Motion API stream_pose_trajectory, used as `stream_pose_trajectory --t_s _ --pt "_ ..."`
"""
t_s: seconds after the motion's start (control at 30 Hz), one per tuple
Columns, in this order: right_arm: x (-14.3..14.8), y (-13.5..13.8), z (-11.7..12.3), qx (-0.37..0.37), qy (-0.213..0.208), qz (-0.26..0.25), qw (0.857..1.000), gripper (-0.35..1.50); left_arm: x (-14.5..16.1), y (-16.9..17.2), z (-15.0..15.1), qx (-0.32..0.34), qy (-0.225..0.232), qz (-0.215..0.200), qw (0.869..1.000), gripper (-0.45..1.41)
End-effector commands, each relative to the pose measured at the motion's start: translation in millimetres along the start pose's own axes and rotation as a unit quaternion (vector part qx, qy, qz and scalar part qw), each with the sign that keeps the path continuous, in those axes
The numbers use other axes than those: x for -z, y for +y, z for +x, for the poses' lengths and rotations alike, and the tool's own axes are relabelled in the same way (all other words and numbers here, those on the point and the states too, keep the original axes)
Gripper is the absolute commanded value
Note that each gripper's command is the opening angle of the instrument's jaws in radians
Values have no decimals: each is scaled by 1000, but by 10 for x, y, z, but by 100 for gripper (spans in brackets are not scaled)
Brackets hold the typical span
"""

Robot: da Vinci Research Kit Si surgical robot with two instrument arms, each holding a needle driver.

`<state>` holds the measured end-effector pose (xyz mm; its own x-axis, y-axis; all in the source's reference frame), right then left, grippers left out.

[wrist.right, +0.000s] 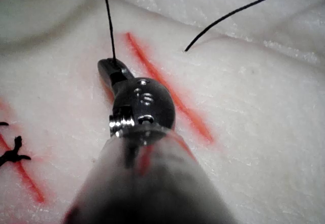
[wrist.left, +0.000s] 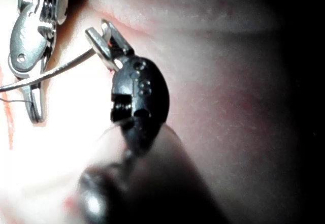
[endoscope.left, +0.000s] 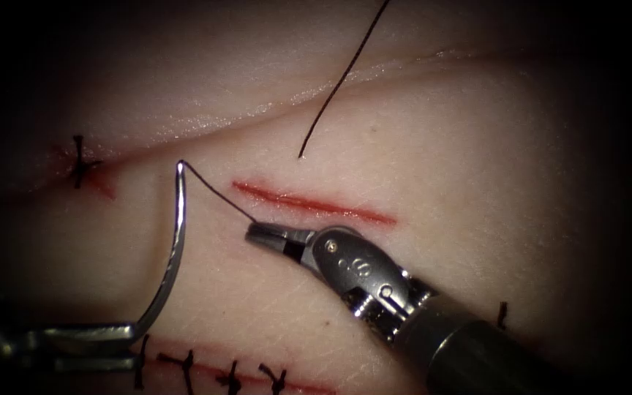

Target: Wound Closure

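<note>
Open cut (endoscope.left: 314, 202) near the middle of the tissue (endoscope.left: 477, 168), red-edged, unstitched along its whole visible length, no thread crossing it. Judged barely begun here: one bite taken through both lips, every stitch of this cut left to tie. Elsewhere on the tissue, finished work: a row of dark knotted stitches (endoscope.left: 232, 379) along a red line at the near edge, one more knot (endoscope.left: 78, 162) toward the far left edge, and a short cut end (endoscope.left: 502, 314) beside the right tool's shaft. Curved needle (endoscope.left: 173, 256) free of the tissue, standing clear above the surface to the left of the cut, its thread-bearing end uppermost. Left tool (endoscope.left: 74, 344) at the near left corner, jaws closed on the needle at the lower end of its curve; same grip seen close in the left wrist view, needle shaft (wrist.left: 66, 67) pinched crosswise at the left tool's tip (wrist.left: 104, 38). Right tool (endoscope.left: 265, 235) just below the cut's left end, jaws closed on the thread (endoscope.left: 217, 192) a short way from the needle's tail; in the right wrist view, thread (wrist.right: 108, 21) rising straight from the closed tip (wrist.right: 110, 66). A loose thread tail (endoscope.left: 338, 84) lying across the tissue above the cut, its lower end going into the skin, well apart from both tools.
</note>
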<state>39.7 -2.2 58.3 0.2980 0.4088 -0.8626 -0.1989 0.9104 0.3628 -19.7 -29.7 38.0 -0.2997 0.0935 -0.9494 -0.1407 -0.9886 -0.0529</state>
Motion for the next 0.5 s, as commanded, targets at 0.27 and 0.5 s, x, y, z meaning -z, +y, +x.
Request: stream_pose_trajectory --t_s 0.27,0.5 --pt "-1 -64 27 -2 6 -3 1000 -35 -8 35 -36 -4 -22 34 999 -45" --pt "-2 -100 49 -1 17 6 1000 -35 -7 63 -37 2 -16 47 999 -45"
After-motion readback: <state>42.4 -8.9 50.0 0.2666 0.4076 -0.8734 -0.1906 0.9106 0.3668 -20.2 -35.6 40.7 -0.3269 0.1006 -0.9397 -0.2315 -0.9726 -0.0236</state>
